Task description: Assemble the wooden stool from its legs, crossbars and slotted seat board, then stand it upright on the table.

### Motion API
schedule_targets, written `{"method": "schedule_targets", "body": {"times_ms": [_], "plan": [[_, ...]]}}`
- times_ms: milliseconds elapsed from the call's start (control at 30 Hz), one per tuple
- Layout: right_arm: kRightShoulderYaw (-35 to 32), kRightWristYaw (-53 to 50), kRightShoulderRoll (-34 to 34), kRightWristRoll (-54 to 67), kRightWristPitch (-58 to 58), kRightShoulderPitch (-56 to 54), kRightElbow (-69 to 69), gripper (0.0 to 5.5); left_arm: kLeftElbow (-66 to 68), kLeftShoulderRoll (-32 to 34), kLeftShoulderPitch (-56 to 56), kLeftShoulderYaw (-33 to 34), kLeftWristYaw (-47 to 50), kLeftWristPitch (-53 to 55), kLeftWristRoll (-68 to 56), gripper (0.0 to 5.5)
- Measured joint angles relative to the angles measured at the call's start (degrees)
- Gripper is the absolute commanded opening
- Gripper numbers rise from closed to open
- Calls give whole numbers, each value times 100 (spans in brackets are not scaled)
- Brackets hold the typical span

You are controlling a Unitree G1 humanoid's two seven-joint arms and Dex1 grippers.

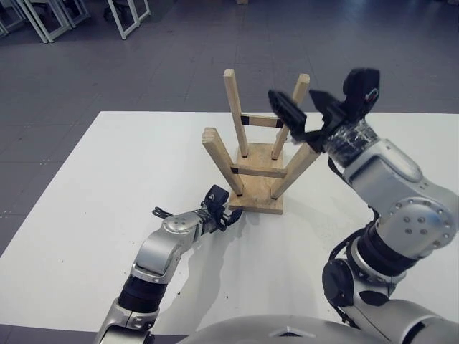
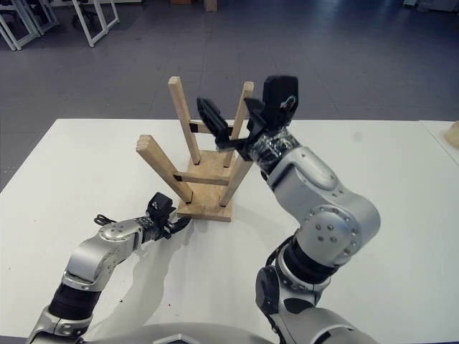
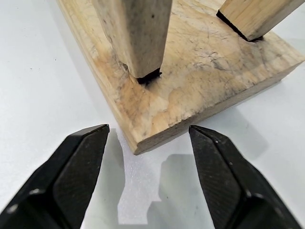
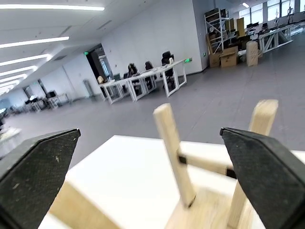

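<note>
Stool (image 1: pixel 254 161) sits upside down on the table (image 1: pixel 107 186), seat board (image 1: pixel 259 204) flat, legs aiming up toward 12 o'clock. Your left gripper (image 1: pixel 226 213) gapes empty at the board's 7 o'clock corner. Your right gripper (image 1: pixel 308 115) is spread wide and empty by the 2 o'clock leg. It's likely stiff, light wood, so grip a leg low; joints may slip.

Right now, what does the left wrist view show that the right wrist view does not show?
Left wrist view: the seat board corner up close, a leg in its dark slot, the open left hand around that corner. Right wrist view: a crossbar joining two upturned legs, desks behind, the open right hand. Both: the stool on the white table.
</note>
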Motion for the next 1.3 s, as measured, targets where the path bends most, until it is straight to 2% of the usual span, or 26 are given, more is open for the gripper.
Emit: {"method": "schedule_targets", "body": {"times_ms": [67,167,233,333,367,500,667,833,933,1000,1033,1100,1200,1300], "plan": [[-200,-232,-44,-32,-567,-821,98,493,6,2,1,-2,-17,1,9,311],[-265,-405,-267,-31,-847,-1303,130,493,6,6,1,-6,-44,1,11,311],[-38,-427,-410,-34,-594,-998,129,493,6,8,2,-7,-50,3,12,311],[891,-271,-639,-19,21,736,137,493,7,4,7,-15,-50,4,14,311],[1123,-199,-773,-75,-114,1108,-25,493,12,6,7,-20,-49,7,23,311],[1498,-202,-767,-222,-364,1494,-293,493,15,-6,4,-46,-50,5,30,311],[895,-367,-571,-143,-244,908,267,493,21,-51,17,-48,-33,3,35,311],[-84,-726,-382,198,-142,-357,468,493,14,-55,61,-40,-35,-13,32,311],[-396,-660,-731,219,-222,-567,851,493,-114,-44,151,274,-42,-2,-66,311],[-160,-191,-1318,-162,-763,37,1240,493,-275,7,119,675,-93,25,-263,311],[88,172,-1733,-542,-1251,719,1676,493,-387,80,-16,924,-167,83,-430,311],[452,645,-2082,-1052,-1971,1645,2478,493,-548,187,-417,1267,-268,237,-649,311],[1127,1354,-2208,-1596,-3181,1934,3657,493,-815,255,-1041,1649,-355,477,-1031,311],[1719,1831,-1965,-1951,-4119,1888,4840,493,-1100,385,-1603,2004,-525,716,-1553,311]]}}
